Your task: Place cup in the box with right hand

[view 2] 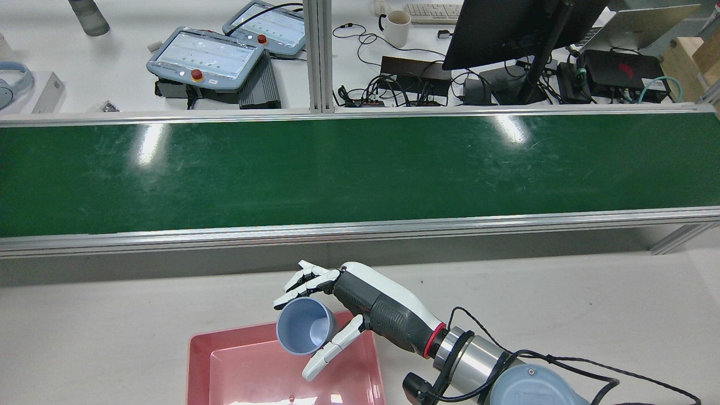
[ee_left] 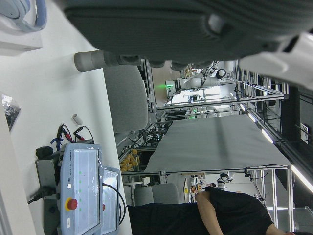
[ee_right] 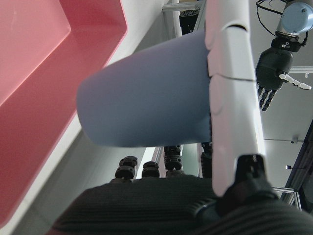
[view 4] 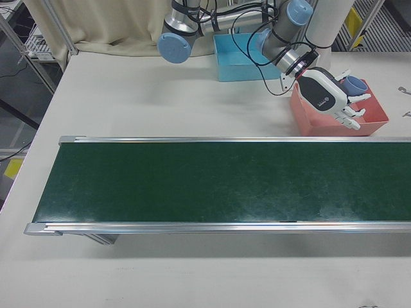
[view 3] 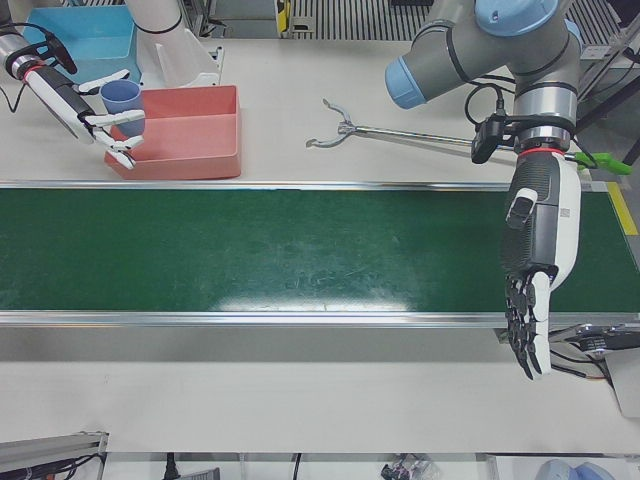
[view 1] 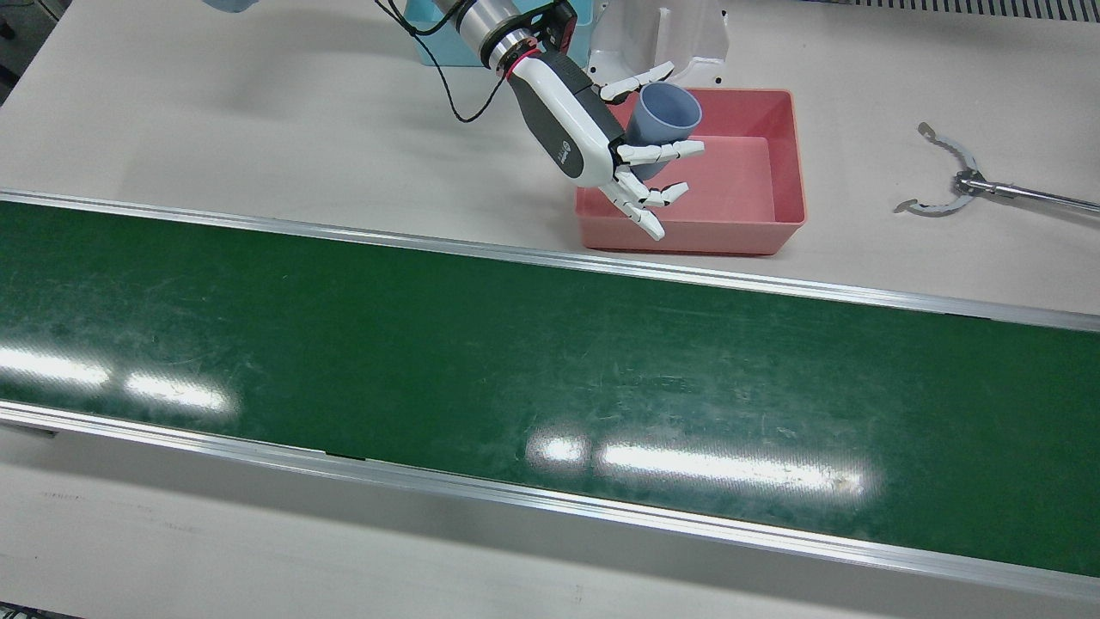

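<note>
Gripping the blue cup near the frame's top centre, right hand holds it tilted above the pink box, fingers wrapped around its wall. Left hand hangs at right of the left-front view, fingers straight, loosely spread, empty.

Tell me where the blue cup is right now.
The blue cup is held in the right robot hand, tilted above the pink box's corner nearest the pedestals, top-centre of the front view.

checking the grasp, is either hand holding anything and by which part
The right hand holds the blue cup by its side wall, above the pink box. The left hand holds nothing.
</note>
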Available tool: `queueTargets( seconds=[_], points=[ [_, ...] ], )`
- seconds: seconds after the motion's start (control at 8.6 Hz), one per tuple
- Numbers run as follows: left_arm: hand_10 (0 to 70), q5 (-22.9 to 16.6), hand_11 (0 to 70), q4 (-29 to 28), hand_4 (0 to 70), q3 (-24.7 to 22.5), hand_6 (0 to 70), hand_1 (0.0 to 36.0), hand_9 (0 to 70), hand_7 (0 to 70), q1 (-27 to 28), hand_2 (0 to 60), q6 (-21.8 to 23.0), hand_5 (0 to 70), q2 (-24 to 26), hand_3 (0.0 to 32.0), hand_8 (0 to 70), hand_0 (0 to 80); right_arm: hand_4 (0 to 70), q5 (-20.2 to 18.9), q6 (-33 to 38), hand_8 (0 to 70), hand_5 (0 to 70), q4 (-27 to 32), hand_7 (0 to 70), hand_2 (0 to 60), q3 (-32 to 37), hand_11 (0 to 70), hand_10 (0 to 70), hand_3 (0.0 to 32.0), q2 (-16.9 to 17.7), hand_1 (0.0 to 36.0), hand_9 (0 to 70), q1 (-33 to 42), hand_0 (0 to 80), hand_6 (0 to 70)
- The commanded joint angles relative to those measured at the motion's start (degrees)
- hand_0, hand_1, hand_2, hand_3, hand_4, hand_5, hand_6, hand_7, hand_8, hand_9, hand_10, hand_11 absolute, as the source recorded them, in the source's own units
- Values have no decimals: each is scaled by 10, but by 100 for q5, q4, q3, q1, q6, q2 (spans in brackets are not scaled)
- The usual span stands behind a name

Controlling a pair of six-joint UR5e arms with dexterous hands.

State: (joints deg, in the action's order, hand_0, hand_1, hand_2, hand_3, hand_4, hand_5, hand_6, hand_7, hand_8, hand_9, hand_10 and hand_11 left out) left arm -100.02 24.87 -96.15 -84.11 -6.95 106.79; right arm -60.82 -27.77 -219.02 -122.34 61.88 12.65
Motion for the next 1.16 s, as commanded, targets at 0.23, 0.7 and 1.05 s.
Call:
queueTargets(
  seconds=[0.23, 0.7, 1.05],
  points=[
    [0, 0, 0, 0, 0, 0, 0, 0, 0, 0, 0, 0, 1, 0, 0, 0, 0, 0, 271, -78, 0, 7, 66, 0, 337, 26, 9, 74, 34, 0, -44, 222, 53, -17, 603, 86],
    [0, 0, 0, 0, 0, 0, 0, 0, 0, 0, 0, 0, 1, 0, 0, 0, 0, 0, 274, -404, 62, 7, 59, -17, 356, 46, -262, 69, 32, 0, 165, 206, 57, 630, 578, 88],
    [0, 0, 0, 0, 0, 0, 0, 0, 0, 0, 0, 0, 1, 0, 0, 0, 0, 0, 367, -282, 551, 16, 130, -53, 496, 600, -457, 138, 64, 0, 298, 360, 85, 1475, 800, 133]
  ],
)
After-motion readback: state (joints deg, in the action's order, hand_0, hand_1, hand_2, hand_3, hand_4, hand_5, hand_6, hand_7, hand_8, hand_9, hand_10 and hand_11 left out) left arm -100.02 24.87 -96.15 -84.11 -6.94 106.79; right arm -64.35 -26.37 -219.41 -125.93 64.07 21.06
